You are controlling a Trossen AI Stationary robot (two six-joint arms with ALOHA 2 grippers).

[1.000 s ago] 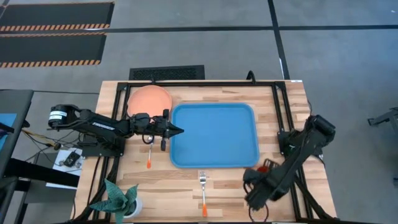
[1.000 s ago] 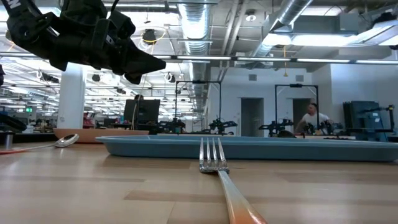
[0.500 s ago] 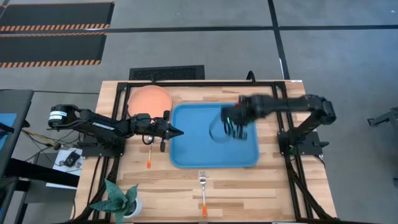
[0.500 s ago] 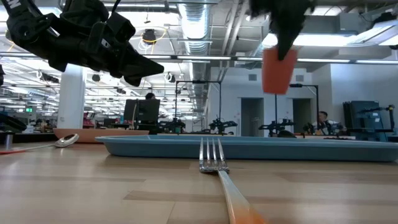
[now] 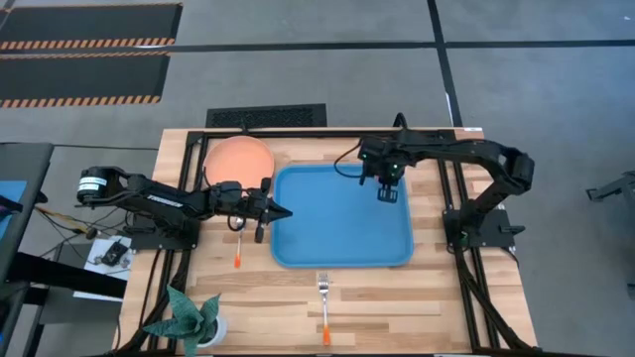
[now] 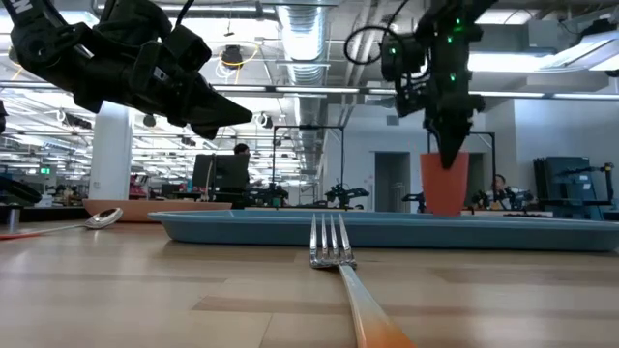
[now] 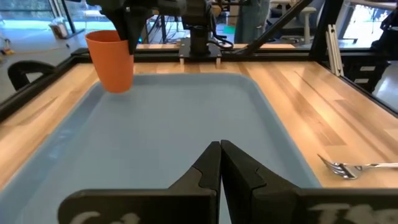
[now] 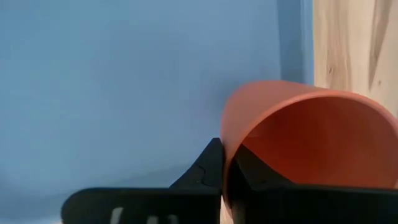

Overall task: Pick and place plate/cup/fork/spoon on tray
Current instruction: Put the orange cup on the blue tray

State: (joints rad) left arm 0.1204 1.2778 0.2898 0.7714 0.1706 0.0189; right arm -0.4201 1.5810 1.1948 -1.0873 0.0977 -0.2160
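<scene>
My right gripper [image 5: 387, 190] hangs over the far right corner of the blue tray [image 5: 327, 233], shut on the orange cup [image 6: 444, 184]. From above the gripper hides the cup. In the left wrist view the cup [image 7: 112, 59] stands at that corner, its base at or just above the tray floor. My left gripper [image 5: 284, 210] is shut with nothing in it and hovers over the tray's left rim. The salmon plate [image 5: 238, 159] lies flat at the far left. The spoon [image 5: 239, 253] lies left of the tray, and the fork [image 5: 323, 297] lies near the front edge. My right gripper pinches the cup's wall at the rim [image 8: 229, 140], one finger [image 8: 202, 171] outside and the other inside the cup. The fingers come from above, pointing down. The cup hangs upright below them; I cannot tell whether its base touches the tray floor.
A small potted plant [image 5: 189, 317] stands at the table's near left corner. A black frame runs round the table top. The rest of the tray floor is bare blue. People move about far off in the room behind the table.
My right gripper has swung with the cup from the table's near right corner across the tray to its far right corner. There it has come down, and the cup has sunk from well above the tray to the tray's level. The wrist has rolled on the way.
</scene>
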